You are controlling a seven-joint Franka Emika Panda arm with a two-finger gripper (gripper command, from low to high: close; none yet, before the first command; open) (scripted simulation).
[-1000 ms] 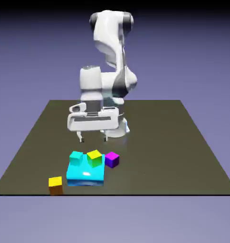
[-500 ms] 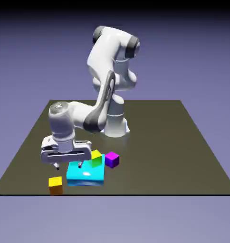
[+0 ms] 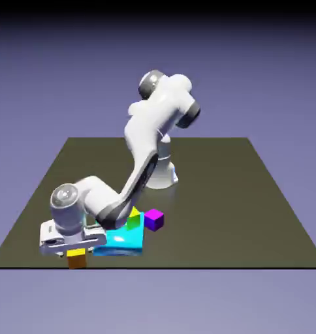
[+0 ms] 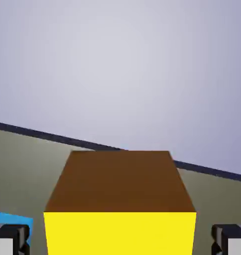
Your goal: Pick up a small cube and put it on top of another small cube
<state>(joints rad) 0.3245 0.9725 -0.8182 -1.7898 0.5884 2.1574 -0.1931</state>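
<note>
The small cube (image 3: 76, 260), yellow on top with orange-brown sides, sits near the table's front edge at the exterior view's left. My gripper (image 3: 74, 252) has come down over it, and the hand covers most of the cube's top. In the hand view the small cube (image 4: 120, 199) fills the lower middle between the two grey fingertips (image 4: 10, 240). My gripper (image 4: 120, 243) is open, with a small gap on each side of the cube. A lime-yellow cube (image 3: 134, 217) and a purple cube (image 3: 153, 219) lie to the right; the small cyan cube is hidden behind my arm.
A big flat cyan block (image 3: 123, 242) lies just right of the small cube, and a sliver of this cyan block (image 4: 12, 219) shows in the hand view. The table's front edge (image 3: 187, 267) runs close below the cube.
The arm has swung forward and to the exterior view's left, lowering the hand from above the cyan block down onto the yellow-topped cube. The cubes have not moved.
</note>
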